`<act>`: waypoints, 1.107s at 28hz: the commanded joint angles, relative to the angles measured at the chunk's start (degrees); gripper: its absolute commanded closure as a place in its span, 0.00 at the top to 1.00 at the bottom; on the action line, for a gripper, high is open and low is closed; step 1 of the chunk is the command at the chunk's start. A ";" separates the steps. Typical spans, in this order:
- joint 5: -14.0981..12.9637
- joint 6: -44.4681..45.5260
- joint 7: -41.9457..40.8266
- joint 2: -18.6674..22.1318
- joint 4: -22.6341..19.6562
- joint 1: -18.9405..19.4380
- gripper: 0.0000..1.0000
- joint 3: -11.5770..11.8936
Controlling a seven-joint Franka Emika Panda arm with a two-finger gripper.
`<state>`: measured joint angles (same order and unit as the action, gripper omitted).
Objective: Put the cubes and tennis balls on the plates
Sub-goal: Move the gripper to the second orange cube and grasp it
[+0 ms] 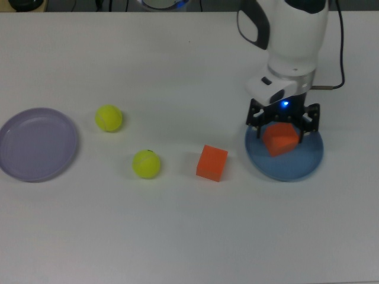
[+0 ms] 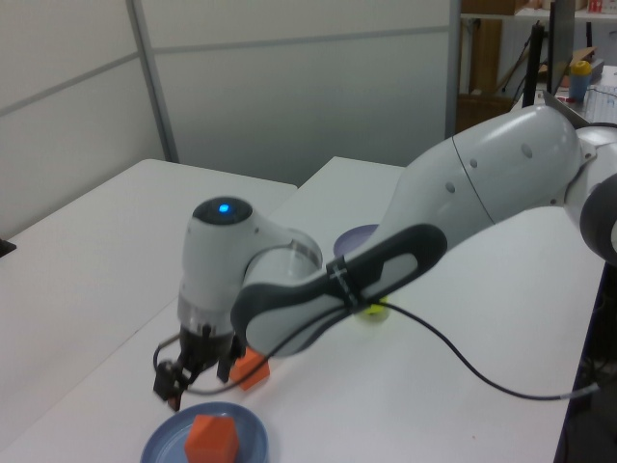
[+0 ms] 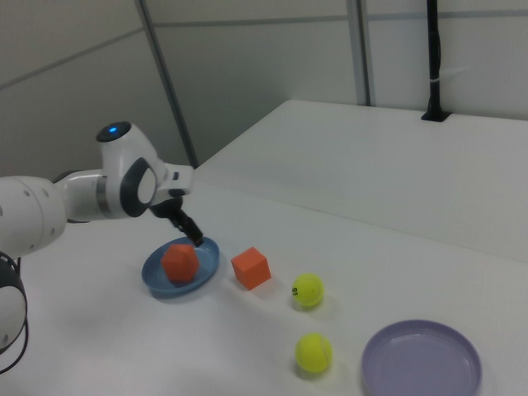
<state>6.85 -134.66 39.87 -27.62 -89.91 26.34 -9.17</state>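
Orange cube [image 1: 280,139] rests tilted on blue plate [image 1: 308,163]; matte faces.

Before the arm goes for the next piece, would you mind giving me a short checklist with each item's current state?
1. First cube resting on blue plate: ok.
2. Gripper open and clear above that cube: ok.
3. Second cube free on the table, nothing touching it: ok.
4. Both tennis balls on plates: not ok.
5. Lavender plate empty: ok.
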 commanded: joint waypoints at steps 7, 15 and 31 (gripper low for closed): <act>1.24 -0.16 -1.29 0.64 -0.09 -5.25 1.00 0.64; 0.89 -0.16 -3.57 0.37 -0.09 -5.34 1.00 4.69; 0.97 -0.16 -5.24 -1.21 -0.53 -5.51 1.00 5.57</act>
<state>6.89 -134.66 35.40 -28.12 -90.03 20.52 -3.97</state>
